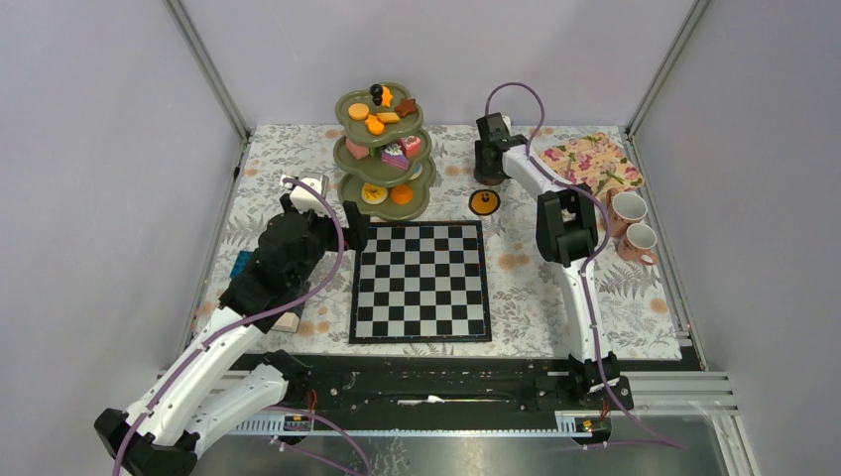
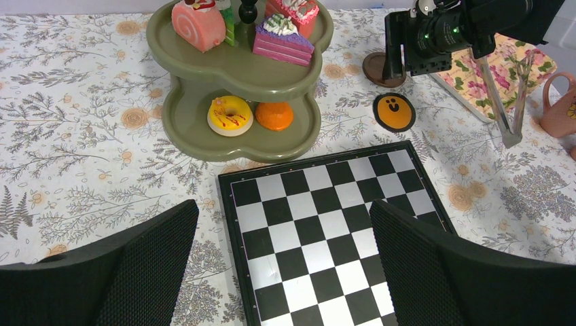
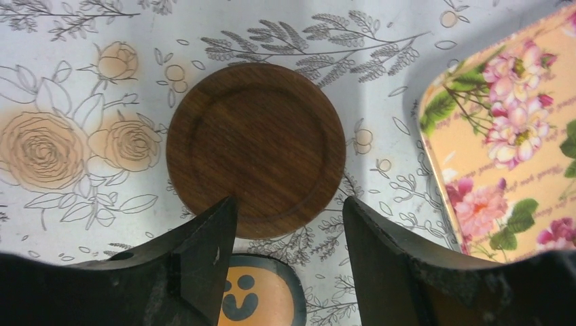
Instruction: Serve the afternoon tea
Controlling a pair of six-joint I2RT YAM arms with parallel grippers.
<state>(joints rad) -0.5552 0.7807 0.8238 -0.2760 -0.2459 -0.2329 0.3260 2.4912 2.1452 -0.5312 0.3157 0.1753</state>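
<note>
Scalloped olive stand, behind the chessboard, loses its top tier in the left wrist view. The left gripper gapes empty; the right gripper stands spread above a round, grained wooden coaster, half hiding a smiley disc.

The right arm stretches far forward, right claw aimed downward, jaws parted; the left claw gapes wide.

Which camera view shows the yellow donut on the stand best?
The left wrist view: the yellow donut lies large, unobstructed, on the bottom tier of the stand. The top external view shows it small; the right wrist view misses it.
</note>
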